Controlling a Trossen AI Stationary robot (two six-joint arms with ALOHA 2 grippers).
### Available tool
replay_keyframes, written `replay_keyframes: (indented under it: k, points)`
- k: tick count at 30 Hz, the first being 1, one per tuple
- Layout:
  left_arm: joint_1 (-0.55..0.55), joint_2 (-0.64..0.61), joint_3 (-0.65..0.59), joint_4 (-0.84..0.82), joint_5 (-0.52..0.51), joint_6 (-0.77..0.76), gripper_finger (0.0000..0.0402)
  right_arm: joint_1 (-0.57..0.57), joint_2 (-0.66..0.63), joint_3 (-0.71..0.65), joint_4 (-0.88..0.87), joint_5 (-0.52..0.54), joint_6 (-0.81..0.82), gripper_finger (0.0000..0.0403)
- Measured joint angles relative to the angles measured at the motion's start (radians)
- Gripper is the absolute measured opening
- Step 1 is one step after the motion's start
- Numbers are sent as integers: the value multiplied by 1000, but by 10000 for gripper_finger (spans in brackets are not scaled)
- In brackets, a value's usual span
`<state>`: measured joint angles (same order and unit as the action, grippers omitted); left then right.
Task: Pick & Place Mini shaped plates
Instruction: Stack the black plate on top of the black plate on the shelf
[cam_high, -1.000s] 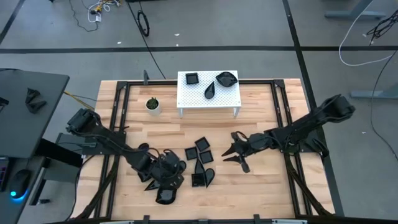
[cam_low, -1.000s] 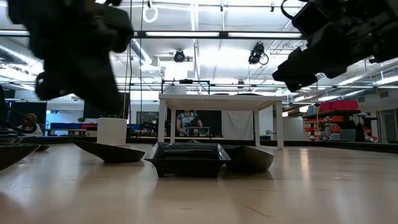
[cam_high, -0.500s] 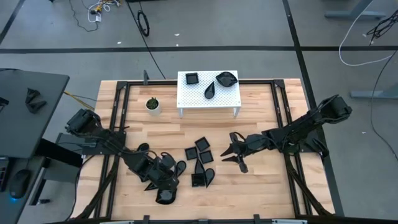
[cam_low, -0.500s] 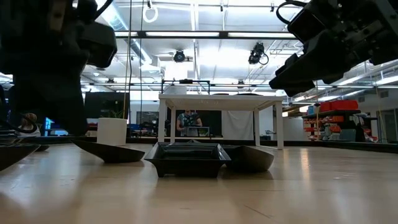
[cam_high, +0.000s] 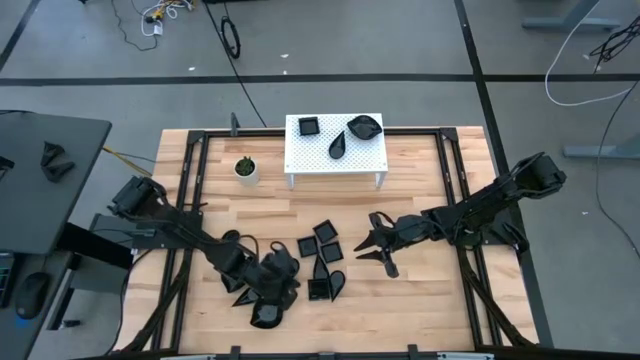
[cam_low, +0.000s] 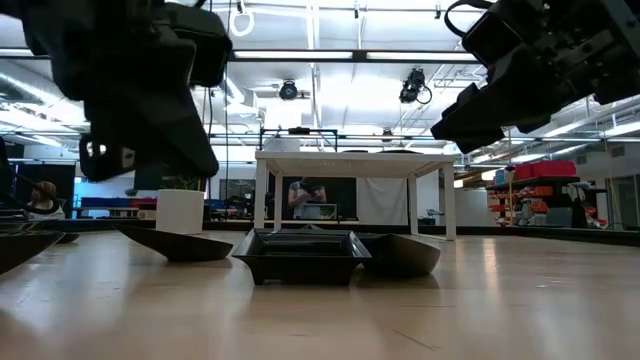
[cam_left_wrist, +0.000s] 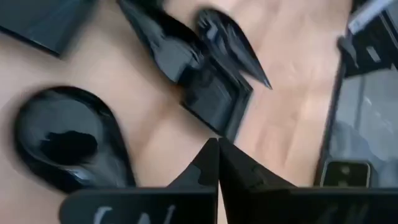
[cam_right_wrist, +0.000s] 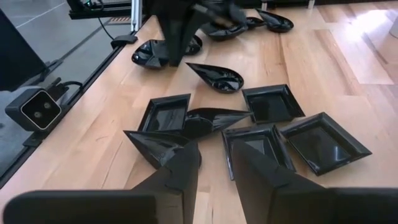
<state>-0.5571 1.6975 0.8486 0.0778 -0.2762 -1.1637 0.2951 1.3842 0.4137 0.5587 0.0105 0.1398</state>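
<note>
Several glossy black mini shaped plates (cam_high: 322, 262) lie in a cluster on the wooden table; three more rest on the white perforated stand (cam_high: 360, 162). My left gripper (cam_high: 292, 290) sits low at the cluster's left end, its fingers (cam_left_wrist: 205, 163) shut with nothing between them. Its tips stand just short of a square plate (cam_left_wrist: 214, 99), with a rounded teardrop plate (cam_left_wrist: 65, 142) beside them. My right gripper (cam_high: 378, 248) hovers open to the cluster's right, above the plates (cam_right_wrist: 214, 165).
A small white pot with a green plant (cam_high: 245, 168) stands left of the stand. Black frame rails (cam_high: 455, 200) run along the table's sides. Bare wood lies between the cluster and the stand and along the near edge.
My left gripper has shifted a little toward the table's right edge among the plates and has tipped. Its fingers have come together. No plate has visibly moved.
</note>
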Motion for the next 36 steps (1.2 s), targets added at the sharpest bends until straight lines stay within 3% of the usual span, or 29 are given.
replay_keyframes:
  k: [6,11,15,18,22,30,36]
  points:
    - [-1,81,-1,-35,147,-36,3,0,0,-1,10,0,-2,103]
    - [-2,57,0,-158,153,-57,3,0,0,-1,10,0,-2,103]
    - [-4,1,0,-341,-26,-127,3,0,0,-1,10,0,-2,103]
    - [-13,-51,0,-552,-182,-298,3,0,0,-1,10,0,-1,103]
    - [-29,-87,-1,-731,-246,-465,3,0,0,-1,9,0,-1,103]
    - [-64,-79,-5,-599,-372,-496,28,0,0,-1,9,0,-2,103]
    - [-62,-75,-5,-486,-416,-493,103,0,0,-1,11,0,-2,103]
